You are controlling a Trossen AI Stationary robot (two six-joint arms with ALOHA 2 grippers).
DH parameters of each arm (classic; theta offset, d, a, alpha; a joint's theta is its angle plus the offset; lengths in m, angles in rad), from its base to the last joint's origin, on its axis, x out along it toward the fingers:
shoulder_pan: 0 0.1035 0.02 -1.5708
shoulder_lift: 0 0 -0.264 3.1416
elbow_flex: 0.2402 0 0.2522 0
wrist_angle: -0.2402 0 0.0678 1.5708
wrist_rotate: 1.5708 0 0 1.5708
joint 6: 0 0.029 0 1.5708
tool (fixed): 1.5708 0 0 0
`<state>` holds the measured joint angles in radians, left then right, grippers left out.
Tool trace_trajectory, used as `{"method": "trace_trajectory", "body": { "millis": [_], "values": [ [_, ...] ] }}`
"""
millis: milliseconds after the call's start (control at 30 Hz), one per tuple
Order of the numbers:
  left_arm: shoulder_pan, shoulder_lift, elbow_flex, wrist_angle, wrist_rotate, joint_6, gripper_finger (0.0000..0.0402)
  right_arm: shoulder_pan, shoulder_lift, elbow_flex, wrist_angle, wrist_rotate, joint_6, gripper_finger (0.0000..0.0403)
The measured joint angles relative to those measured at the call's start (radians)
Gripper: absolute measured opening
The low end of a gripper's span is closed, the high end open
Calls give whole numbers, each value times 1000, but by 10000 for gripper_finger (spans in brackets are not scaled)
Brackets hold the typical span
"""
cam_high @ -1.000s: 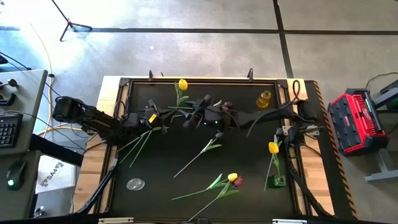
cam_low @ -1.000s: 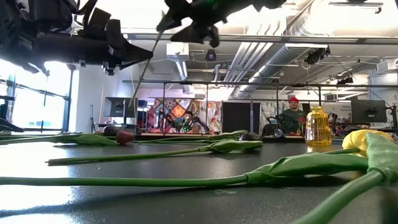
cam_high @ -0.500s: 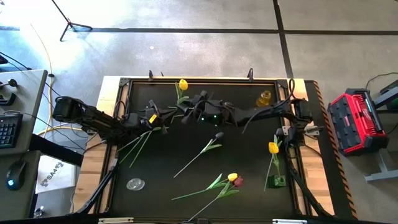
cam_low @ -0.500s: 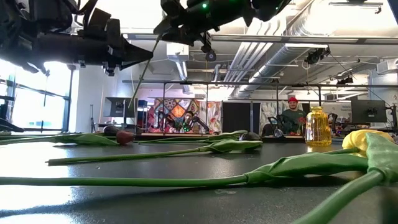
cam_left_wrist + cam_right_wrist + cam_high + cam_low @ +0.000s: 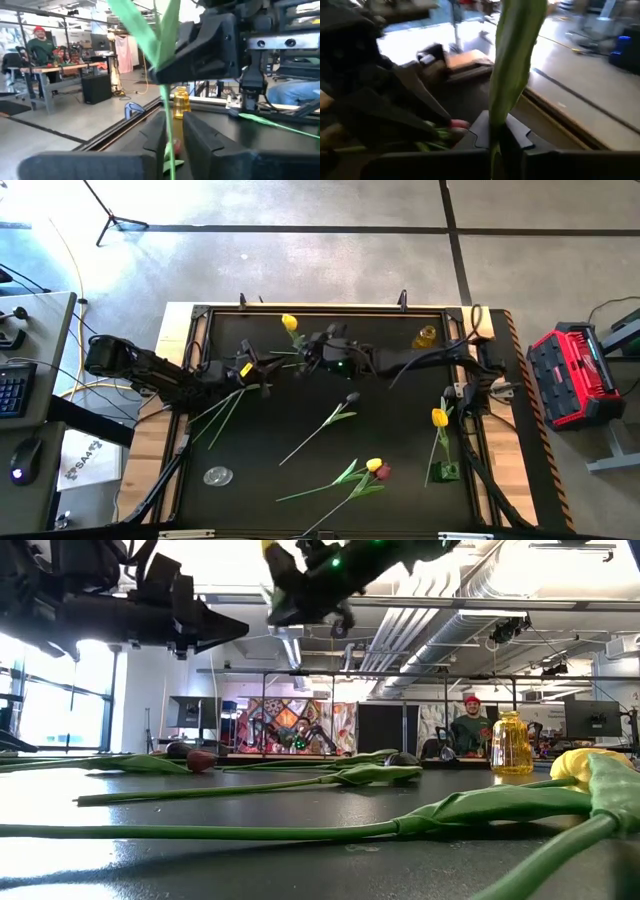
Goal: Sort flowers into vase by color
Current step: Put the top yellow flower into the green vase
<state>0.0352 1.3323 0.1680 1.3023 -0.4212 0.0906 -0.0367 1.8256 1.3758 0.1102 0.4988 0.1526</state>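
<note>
Above the far middle of the black table (image 5: 400,500), a yellow tulip (image 5: 289,322) is held clear of the surface where the two arms meet. The right gripper (image 5: 308,362) is closed tight on its thin green stem (image 5: 496,131), just beneath a broad leaf (image 5: 512,60). The left gripper (image 5: 270,365) is set close beside it; its fingers (image 5: 156,136) are parted only narrowly, with the same stem (image 5: 167,115) running between them and seemingly not pinched. The flower is judged to be very light, with a thin, springy stem and soft leaves, so it is likely to sway or droop when carried. It is best taken on the bare stem below the leaves, never by the small head. Other flowers are scattered flat on the table: a dark-headed one (image 5: 352,396) near the centre, and a yellow one (image 5: 374,465) touching a magenta one (image 5: 384,472) nearer the front. Another yellow tulip (image 5: 439,417) is seen by the right edge, and a yellow vase (image 5: 425,338) is seen at the far right.
</note>
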Motion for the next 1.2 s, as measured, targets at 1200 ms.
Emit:
{"method": "trace_trajectory", "body": {
  "millis": [1200],
  "values": [
    [162,6,0,-193,224,-67,102,523,-514,239,-1686,496,1003,1]
  ]
}}
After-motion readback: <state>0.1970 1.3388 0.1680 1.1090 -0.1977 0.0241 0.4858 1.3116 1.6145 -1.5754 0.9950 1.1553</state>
